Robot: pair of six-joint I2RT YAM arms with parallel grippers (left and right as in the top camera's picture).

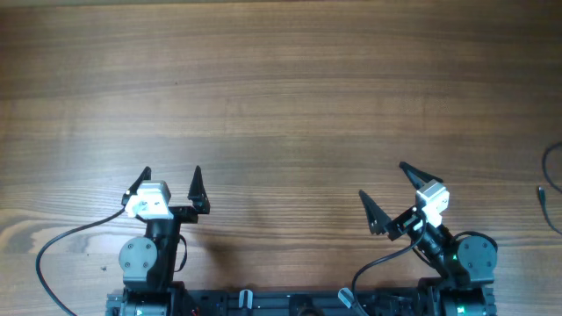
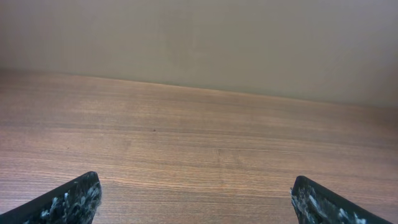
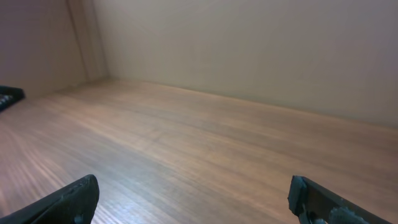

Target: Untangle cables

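Cables (image 1: 542, 197) lie far right, well apart from the right jaws.

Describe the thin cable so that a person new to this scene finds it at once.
Look at the wooden table from above and go to its right edge, beyond the right tool. There lies the thin cable, a dark strand running out of view. It is about as thick as the black arm cables near the bases.

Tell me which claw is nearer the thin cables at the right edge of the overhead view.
The right claw: the cables lie off to its side, while the left claw sits much farther from them.
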